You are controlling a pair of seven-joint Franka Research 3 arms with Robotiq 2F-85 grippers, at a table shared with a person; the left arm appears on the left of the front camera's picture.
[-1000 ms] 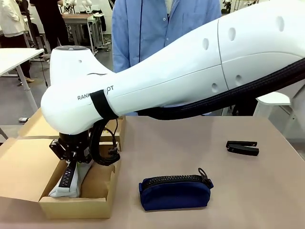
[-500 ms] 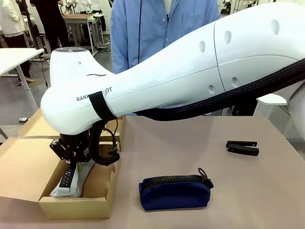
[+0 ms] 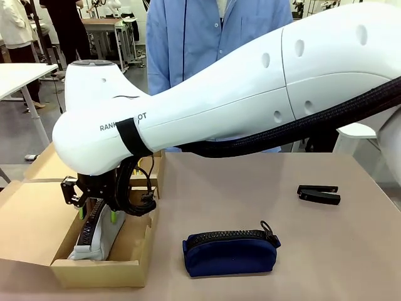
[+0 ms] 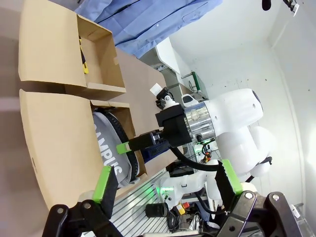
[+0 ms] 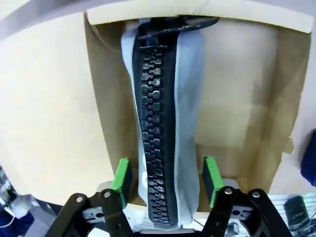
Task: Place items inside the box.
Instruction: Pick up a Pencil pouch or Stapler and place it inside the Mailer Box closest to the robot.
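Observation:
The grey "CAMPUS" pouch (image 3: 94, 237) lies in the cardboard box (image 3: 100, 274) at the table's left, black zipper up (image 5: 159, 123). My right gripper (image 3: 96, 213) hangs over it, open, its green pads (image 5: 122, 178) on either side of the pouch with a small gap. The navy pouch (image 3: 230, 252) lies on the table in front, and the black stapler (image 3: 319, 194) farther right. My left gripper (image 4: 167, 180) is open and holds nothing, looking from a distance at the box (image 4: 54, 148), the pouch (image 4: 106, 148) and the right gripper (image 4: 148, 143). A yellow utility knife (image 4: 84, 65) lies in a second box behind the first.
A person in a blue shirt (image 3: 213, 37) stands at the table's far side. My right arm (image 3: 250, 94) spans most of the front view. The box's flaps (image 3: 31, 213) are spread open to the left.
My right gripper was shut on the grey pouch's zipper edge; its jaws have now spread and let go. The pouch rests in the box.

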